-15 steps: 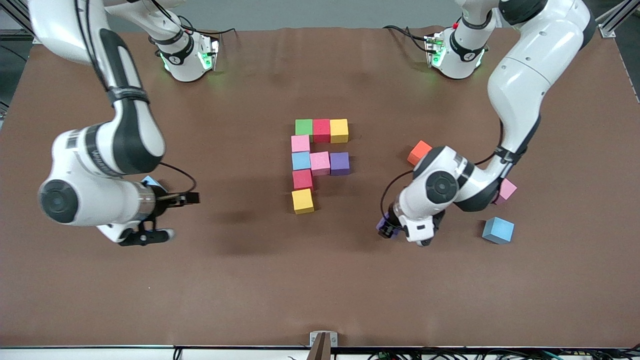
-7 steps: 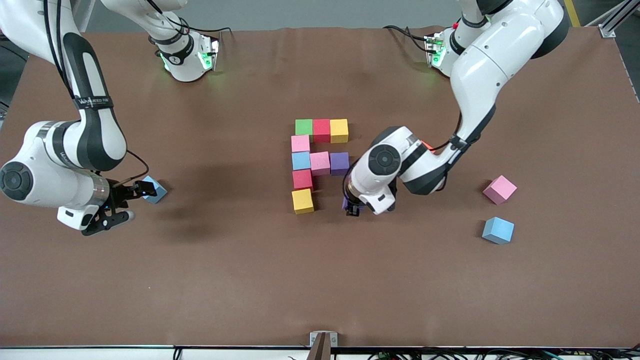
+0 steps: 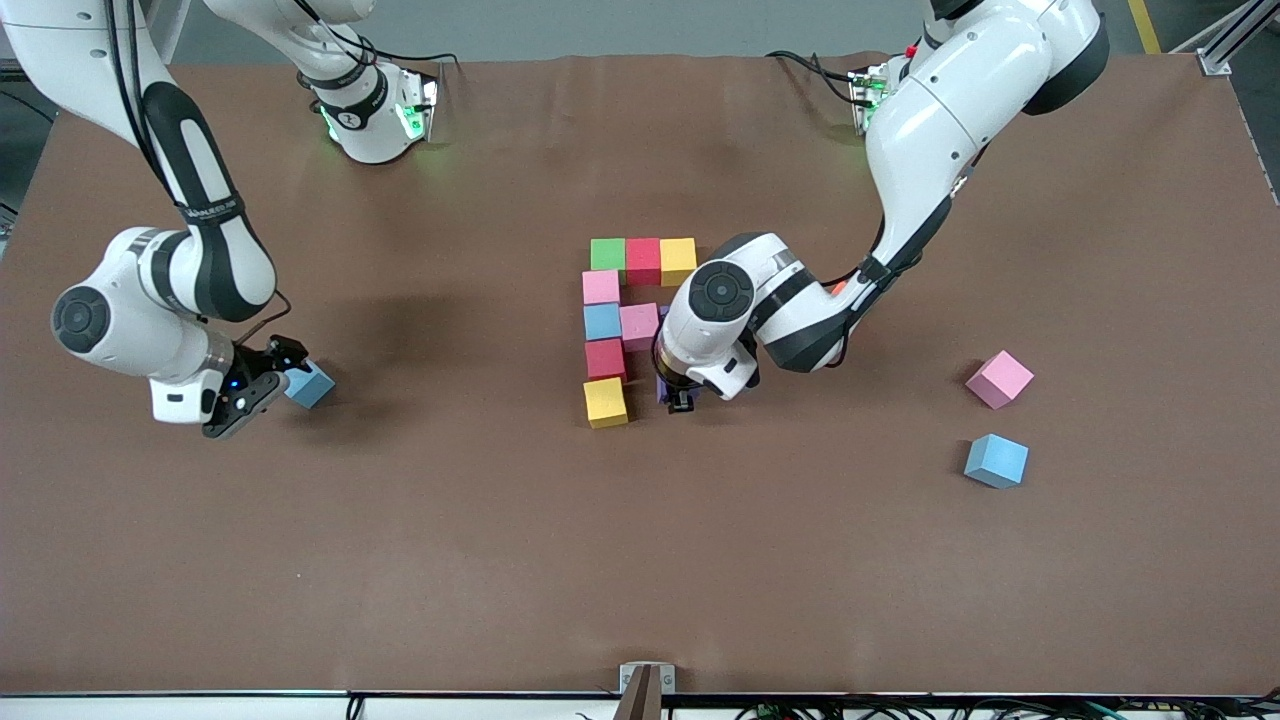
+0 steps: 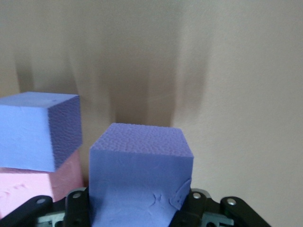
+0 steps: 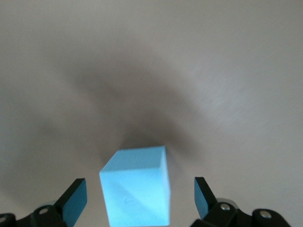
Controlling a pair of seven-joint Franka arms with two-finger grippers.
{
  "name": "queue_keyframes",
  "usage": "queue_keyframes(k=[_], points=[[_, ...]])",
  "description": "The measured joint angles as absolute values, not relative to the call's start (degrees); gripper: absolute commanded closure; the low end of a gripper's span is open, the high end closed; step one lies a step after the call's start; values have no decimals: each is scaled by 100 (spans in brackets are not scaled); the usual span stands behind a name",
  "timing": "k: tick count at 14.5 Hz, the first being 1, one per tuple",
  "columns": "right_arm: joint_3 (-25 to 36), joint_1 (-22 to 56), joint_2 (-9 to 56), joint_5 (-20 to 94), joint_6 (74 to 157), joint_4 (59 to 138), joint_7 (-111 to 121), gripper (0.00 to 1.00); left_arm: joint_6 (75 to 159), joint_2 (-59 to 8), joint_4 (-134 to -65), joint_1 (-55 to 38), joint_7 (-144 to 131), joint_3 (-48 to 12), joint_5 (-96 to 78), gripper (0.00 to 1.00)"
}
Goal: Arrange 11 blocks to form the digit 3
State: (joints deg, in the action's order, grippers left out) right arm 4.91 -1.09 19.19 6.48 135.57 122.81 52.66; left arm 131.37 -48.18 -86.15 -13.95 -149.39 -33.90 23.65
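While the figure sits mid-table, I count nine cubes in it: a top bar farthest from the front camera of green block [image 3: 607, 254], red block [image 3: 643, 260] and yellow block [image 3: 678, 260]; then a column at the right arm's end of that bar running toward the camera: pink block [image 3: 600, 287], light blue block [image 3: 602, 321], second red block [image 3: 604, 358], second yellow block [image 3: 605, 402]. Second pink block [image 3: 639, 325] sits beside the light blue one, touching it. In the left wrist view I see a purple block [image 4: 33, 127] just beside that pink one.

Left gripper [image 3: 680, 398] is clamped on the second purple block [image 4: 139, 182], low over the table just beside the yellow cube nearest the camera, on its left-arm side. I can't tell if the cube touches the table.

Right gripper [image 3: 262, 378] is down toward the right arm's end of the table, jaws wide, above a loose light blue cube [image 5: 137, 187] without gripping it.

Toward the left arm's end I see a loose pink cube [image 3: 999, 379] and, nearer the camera, a second loose light blue cube [image 3: 996, 460], apart from each other. An orange cube [image 3: 838, 287] barely shows past the left arm's forearm.
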Motion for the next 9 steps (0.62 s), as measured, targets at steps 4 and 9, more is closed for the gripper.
queue_keyframes(k=[4, 9], points=[[479, -112, 1863, 644, 13630, 12675, 5323, 0, 13200, -4897, -8317, -2122, -15300, -2631, 2355, 78], [463, -111, 1856, 562, 13651, 12694, 5350, 0, 13292, -5031, -8093, -2292, -15340, -2505, 2354, 78]])
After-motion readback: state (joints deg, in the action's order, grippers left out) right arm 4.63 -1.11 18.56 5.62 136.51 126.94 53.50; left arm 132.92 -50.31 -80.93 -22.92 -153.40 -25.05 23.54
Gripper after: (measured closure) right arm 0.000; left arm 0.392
